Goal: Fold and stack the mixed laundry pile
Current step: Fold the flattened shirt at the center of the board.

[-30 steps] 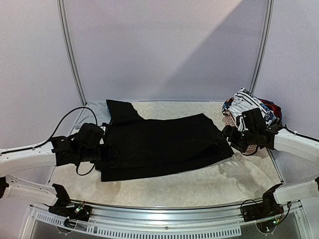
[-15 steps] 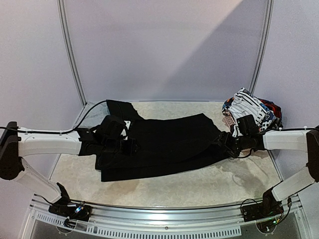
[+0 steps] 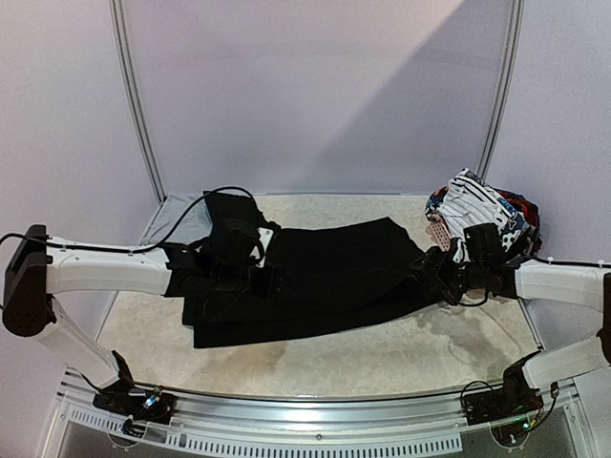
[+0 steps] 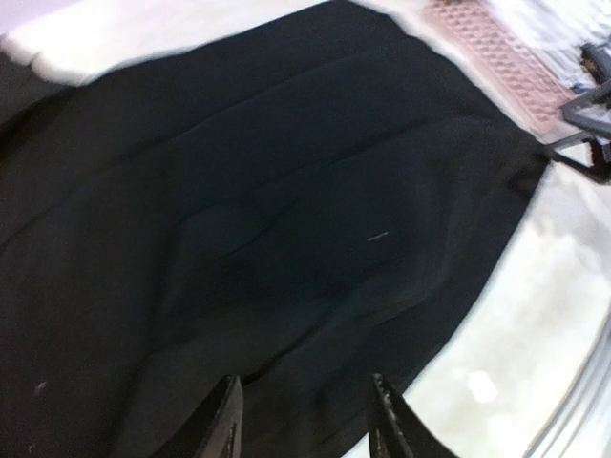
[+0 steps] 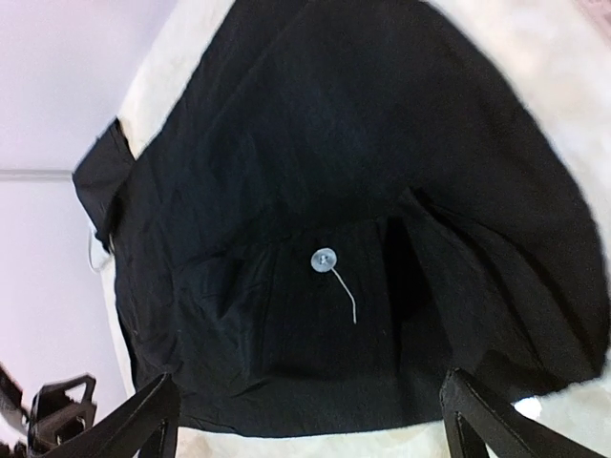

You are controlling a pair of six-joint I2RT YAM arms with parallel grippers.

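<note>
- black trousers [image 3: 315, 272]: spread flat between both grippers
- left gripper [image 4: 305, 382]: jaws parted, over trousers' left end
- right gripper [image 5: 310, 382]: jaws wide apart, empty, over trousers' right end
- laundry pile [image 3: 482, 205]: heaped just beyond trousers' right end

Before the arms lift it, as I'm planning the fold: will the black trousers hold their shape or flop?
Probably floppy: the black trousers lie flat with soft creases and overlapping layers. Likely light, since the cloth looks thin. Lifted at one end, the rest would probably drag across the table.
</note>
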